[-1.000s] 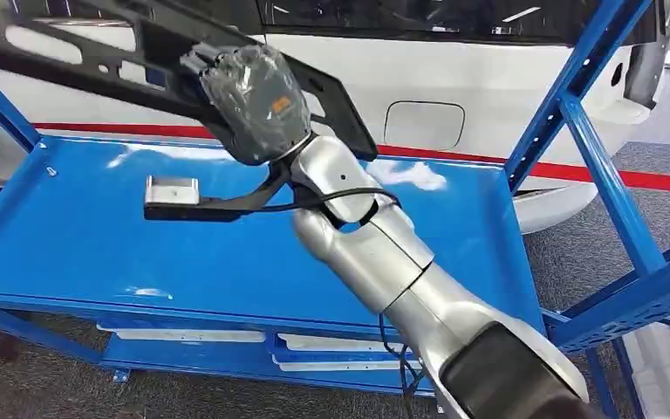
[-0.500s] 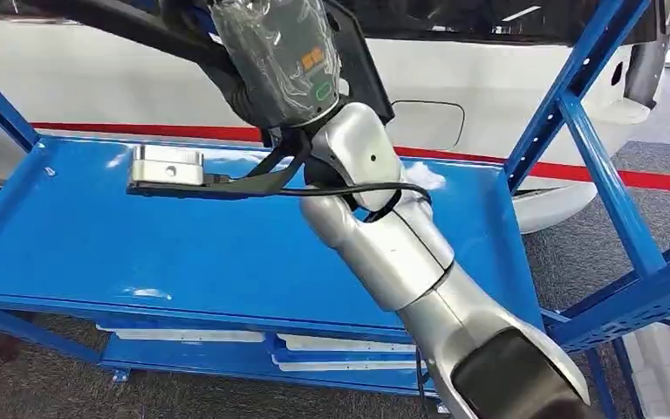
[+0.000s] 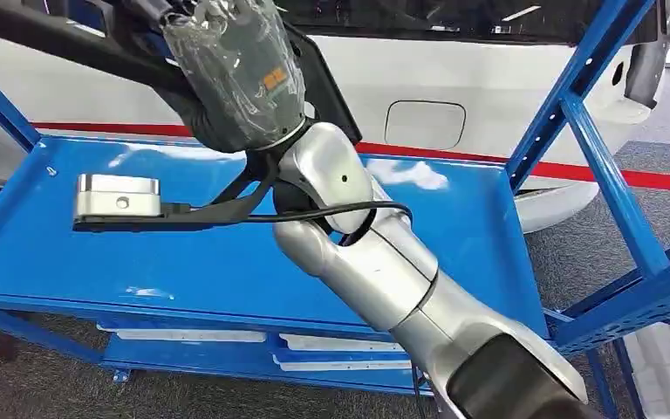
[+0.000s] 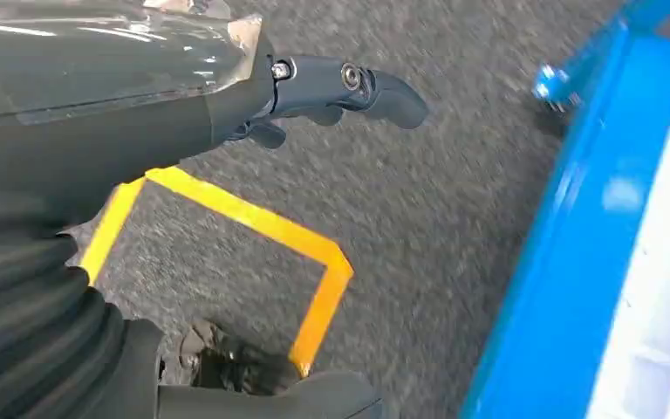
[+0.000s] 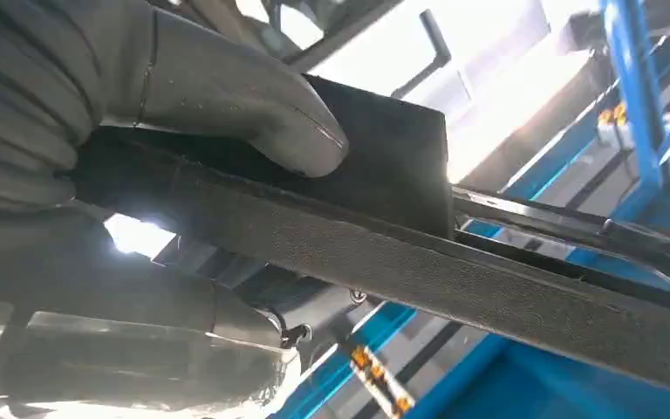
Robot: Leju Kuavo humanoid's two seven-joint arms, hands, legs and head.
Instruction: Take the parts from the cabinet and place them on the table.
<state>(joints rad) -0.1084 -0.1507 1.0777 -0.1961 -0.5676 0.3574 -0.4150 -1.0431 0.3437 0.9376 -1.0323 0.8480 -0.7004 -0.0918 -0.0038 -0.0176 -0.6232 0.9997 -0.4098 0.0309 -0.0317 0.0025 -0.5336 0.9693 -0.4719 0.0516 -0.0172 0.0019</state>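
Right arm [image 3: 384,271] reaching up and forward from the near edge of the blue shelf [image 3: 70,236], and at the top of it the right hand [image 3: 240,74], wrapped in clear film, has the long black part [image 3: 35,39] clamped. From the right wrist view you can see it plainly: the thick thumb [image 5: 253,113] pressed flat on the top face of the part, the bar running out past the hand. The part is up in the air, above the far edge of the shelf, stretching off toward the far left corner and out of frame.

Left hand [image 4: 314,87] is hanging low over the grey floor with its yellow tape mark [image 4: 253,236], fingers loosely apart, holding nothing.

Beyond the shelf, a white car body with a red stripe [image 3: 454,96].

Now the risk: that part is long and held near one end, so it could swing or twist in the grip. The blue upright [image 3: 589,148] at the far right corner and the left post stand close; a wide turn could clip the part on either and knock it loose.
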